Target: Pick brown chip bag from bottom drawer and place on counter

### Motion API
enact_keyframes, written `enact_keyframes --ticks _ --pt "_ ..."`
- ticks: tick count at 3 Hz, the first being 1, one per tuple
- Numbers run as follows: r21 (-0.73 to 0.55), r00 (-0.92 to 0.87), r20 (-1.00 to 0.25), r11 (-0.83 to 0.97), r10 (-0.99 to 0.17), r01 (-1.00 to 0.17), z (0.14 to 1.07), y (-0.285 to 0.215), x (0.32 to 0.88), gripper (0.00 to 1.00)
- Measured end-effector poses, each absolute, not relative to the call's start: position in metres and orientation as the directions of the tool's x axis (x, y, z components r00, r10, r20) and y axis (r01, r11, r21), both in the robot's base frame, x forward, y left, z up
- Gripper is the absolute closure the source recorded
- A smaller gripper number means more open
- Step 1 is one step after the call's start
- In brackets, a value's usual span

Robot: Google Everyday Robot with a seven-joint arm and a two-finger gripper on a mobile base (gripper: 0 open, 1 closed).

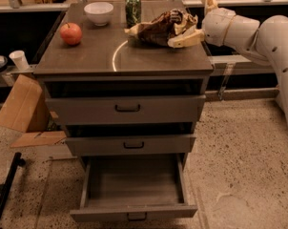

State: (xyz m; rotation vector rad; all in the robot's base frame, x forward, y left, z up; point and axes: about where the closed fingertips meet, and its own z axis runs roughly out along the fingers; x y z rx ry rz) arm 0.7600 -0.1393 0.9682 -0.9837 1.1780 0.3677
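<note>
The brown chip bag [158, 27] lies on the counter [91, 56], at its back right, just right of the pale arc mark. My gripper [180, 30] reaches in from the right at the bag's right end. Its jaws are spread: the near finger [184, 38] lies in front of the bag and the far one points up, clear of it. The bag rests on the counter top. The bottom drawer [134, 213] is pulled out and shows nothing inside. The two grey drawers above it are shut.
On the counter stand a red apple [71, 33] at the left, a white bowl [98, 12] at the back and a green can [133, 9] beside the bag. A cardboard box [22, 106] and a white cup [19, 59] sit left of the cabinet.
</note>
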Motion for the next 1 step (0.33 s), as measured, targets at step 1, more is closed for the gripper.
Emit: enact_keyframes --ticks 1 --pt "-0.545 0.450 -0.838 0.482 -0.307 -0.686 0.9979 -0.1298 0.7038 0.00"
